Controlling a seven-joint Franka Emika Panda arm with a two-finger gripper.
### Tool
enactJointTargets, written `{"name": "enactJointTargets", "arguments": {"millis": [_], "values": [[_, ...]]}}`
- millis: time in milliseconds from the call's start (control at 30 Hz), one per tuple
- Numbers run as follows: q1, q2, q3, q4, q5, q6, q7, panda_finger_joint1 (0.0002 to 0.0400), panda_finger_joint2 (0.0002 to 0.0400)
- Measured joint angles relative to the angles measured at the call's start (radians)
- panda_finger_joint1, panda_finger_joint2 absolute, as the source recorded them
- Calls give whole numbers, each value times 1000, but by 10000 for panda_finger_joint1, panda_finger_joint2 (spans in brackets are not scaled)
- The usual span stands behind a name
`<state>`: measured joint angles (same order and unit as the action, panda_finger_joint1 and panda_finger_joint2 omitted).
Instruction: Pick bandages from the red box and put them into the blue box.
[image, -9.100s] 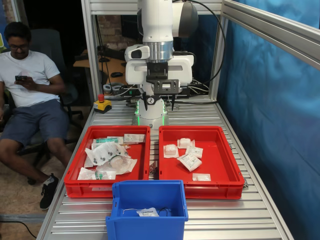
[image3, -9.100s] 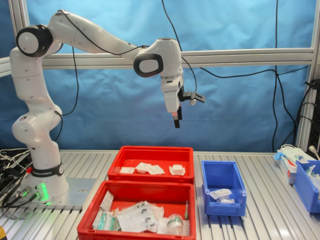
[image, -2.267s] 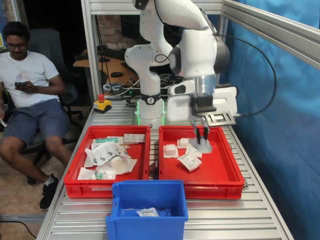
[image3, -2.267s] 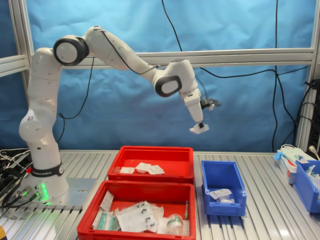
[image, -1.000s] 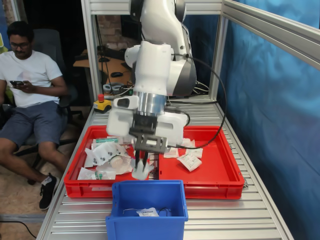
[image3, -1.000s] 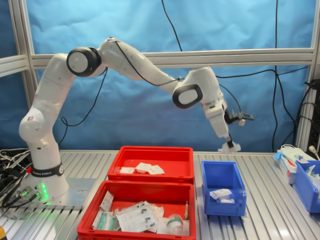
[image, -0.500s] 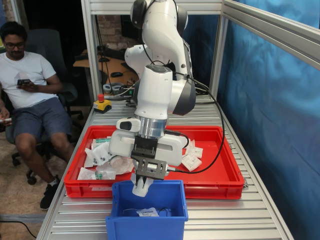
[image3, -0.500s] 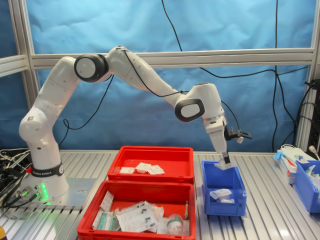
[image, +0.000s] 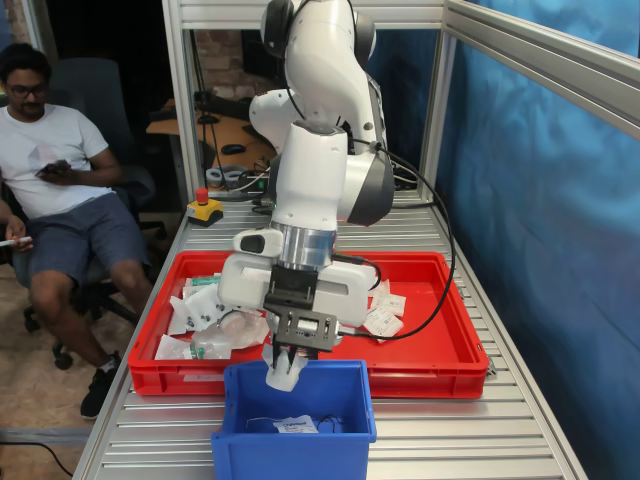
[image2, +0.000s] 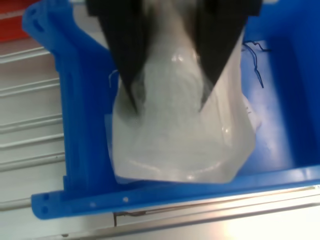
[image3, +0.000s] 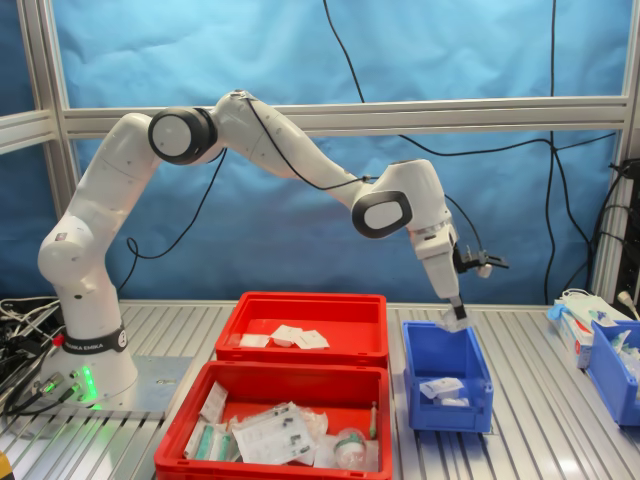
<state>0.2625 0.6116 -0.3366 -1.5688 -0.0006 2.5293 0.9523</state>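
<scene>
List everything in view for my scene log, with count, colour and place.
Held packet: one, clear-white, between the gripper's fingers over the blue box.
Blue box: one, blue, in front of the red boxes, white packets inside.
Red box: one, red, first exterior view's right, small white packets.
Second red box: one, red, first exterior view's left, clear wrappers.
Stop button: one, yellow with a red cap, behind the red boxes.
Seated man: one, white shirt, first exterior view's left.
Gripper: one, black, shut on the held packet.
</scene>
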Motion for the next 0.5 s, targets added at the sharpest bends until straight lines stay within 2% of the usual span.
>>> {"name": "enactJointTargets", "arguments": {"millis": [133, 167, 300, 333, 467, 500], "values": [[0, 0, 0, 10, 0, 0, -2, 70, 70], [0, 0, 0, 13, 0, 0, -2, 117, 117], [0, 0, 0, 18, 0, 0, -3, 117, 117], [0, 0, 0, 19, 0, 0, -3, 167, 167], [0, 0, 0, 20, 0, 0, -4, 167, 167], [0, 0, 0, 20, 0, 0, -4, 217, 217]]}}
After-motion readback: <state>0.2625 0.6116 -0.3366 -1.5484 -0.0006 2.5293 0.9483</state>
